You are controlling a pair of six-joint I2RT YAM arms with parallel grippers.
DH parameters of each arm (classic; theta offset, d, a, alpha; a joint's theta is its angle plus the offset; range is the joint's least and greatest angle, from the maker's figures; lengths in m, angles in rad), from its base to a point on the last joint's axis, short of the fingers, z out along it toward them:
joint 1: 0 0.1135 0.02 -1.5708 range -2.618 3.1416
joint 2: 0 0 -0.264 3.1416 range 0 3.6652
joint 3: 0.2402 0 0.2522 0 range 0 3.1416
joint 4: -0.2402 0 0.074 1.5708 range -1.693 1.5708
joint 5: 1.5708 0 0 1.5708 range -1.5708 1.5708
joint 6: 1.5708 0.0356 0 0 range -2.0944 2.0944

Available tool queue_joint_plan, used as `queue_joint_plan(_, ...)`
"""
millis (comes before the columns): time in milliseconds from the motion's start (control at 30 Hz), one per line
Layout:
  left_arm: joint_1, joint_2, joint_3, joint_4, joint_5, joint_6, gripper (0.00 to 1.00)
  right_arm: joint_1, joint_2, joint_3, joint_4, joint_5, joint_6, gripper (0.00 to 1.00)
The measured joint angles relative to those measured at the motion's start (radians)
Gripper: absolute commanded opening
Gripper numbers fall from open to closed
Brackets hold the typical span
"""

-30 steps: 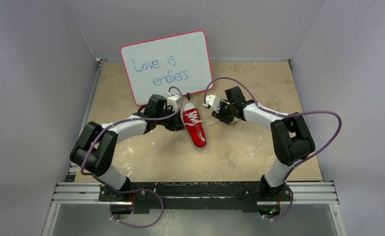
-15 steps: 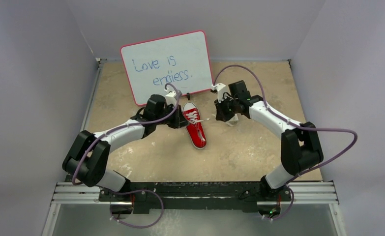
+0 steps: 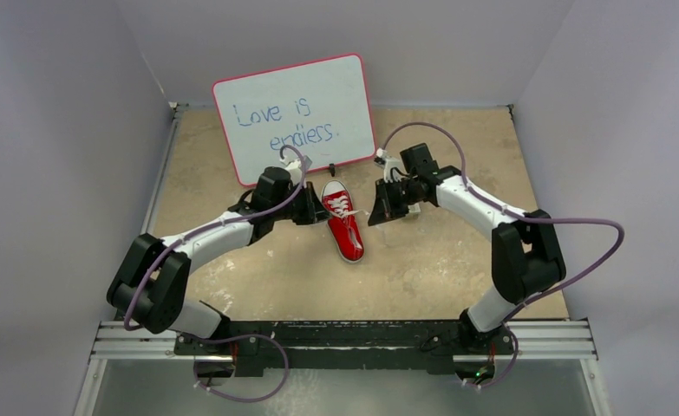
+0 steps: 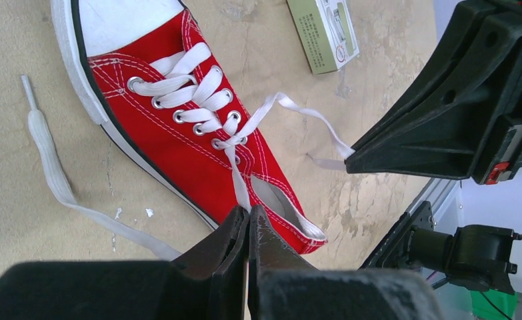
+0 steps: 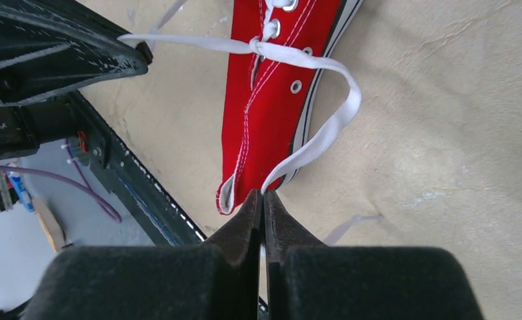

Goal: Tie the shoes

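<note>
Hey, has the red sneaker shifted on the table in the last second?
No. The red sneaker keeps its toe just in front of the whiteboard's lower edge, at the same slant as before.

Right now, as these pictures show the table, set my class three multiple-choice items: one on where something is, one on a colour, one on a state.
1. Where does the whiteboard stand?
A. Beyond the toe of the sneaker, at the far side of the table
B. Between the arm bases
C. Flat under the sneaker

2. What colour are the laces?
A. Black
B. White
C. Red

3. How are the left fingers and the right fingers?
A. Both open, clear of the laces
B. Left shut, right open
C. Both shut, each pinching a lace

Answers:
1 A: the top view shows the whiteboard propped up behind the sneaker's toe.
2 B: they show white against the red canvas.
3 C: each wrist view shows a lace running into closed fingertips.
</note>
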Motion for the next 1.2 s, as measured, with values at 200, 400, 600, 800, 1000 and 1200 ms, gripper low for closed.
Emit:
queue_joint_plan(200, 0.0, -0.008, -0.031, 0.021, 0.0, -0.023, 0.0, 0.02, 0.016, -0.043, 0.017, -0.101, 0.003, 0.04)
queue_joint_plan(400, -0.006, -0.038, -0.053, 0.024, 0.021, -0.021, 0.0, 0.059, 0.016, -0.069, 0.03, -0.167, 0.026, 0.4)
queue_joint_plan(600, -0.013, -0.045, -0.082, 0.052, 0.029, -0.022, 0.0, 0.054, 0.016, -0.077, -0.028, 0.109, 0.006, 0.6)
queue_joint_plan(800, -0.014, -0.038, -0.084, 0.058, 0.029, -0.018, 0.0, 0.079, -0.023, -0.109, -0.087, 0.191, -0.153, 0.6)
queue_joint_plan(1000, -0.014, -0.035, -0.084, 0.059, 0.029, -0.01, 0.0, 0.137, -0.113, -0.112, -0.129, 0.215, -0.468, 0.61)
queue_joint_plan(1200, -0.014, -0.035, -0.084, 0.059, 0.034, 0.006, 0.0, 0.173, -0.193, -0.241, -0.121, 0.253, -0.713, 0.58)
